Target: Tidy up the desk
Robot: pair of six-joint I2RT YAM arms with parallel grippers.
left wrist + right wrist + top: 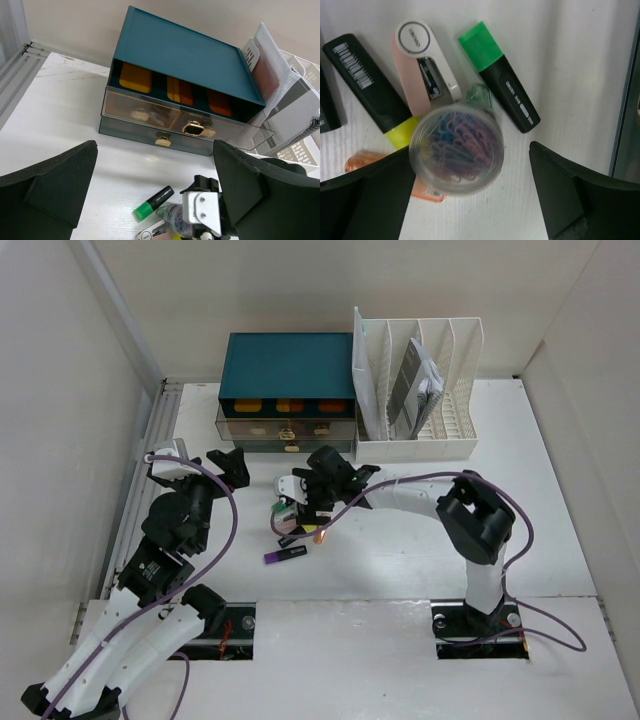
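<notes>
The desk [560,530] is a white tabletop with a cluster of stationery near its middle. In the right wrist view a clear jar of coloured paper clips [456,149] stands between the jaws of my right gripper [470,160], which is open. The jar sits close to the left finger, with a gap to the right one. Around it lie a green highlighter [499,75], a yellow highlighter [370,85], a pink and white stapler [422,70] and an orange item [360,162]. My left gripper [155,150] is open and empty, hovering left of the cluster and facing the teal drawer box [185,55].
The teal drawer box [288,390] stands at the back with its clear upper drawer pulled out. A white file rack [415,390] holding notebooks stands to its right. A purple highlighter [284,556] lies near the front of the cluster. White walls enclose the desk.
</notes>
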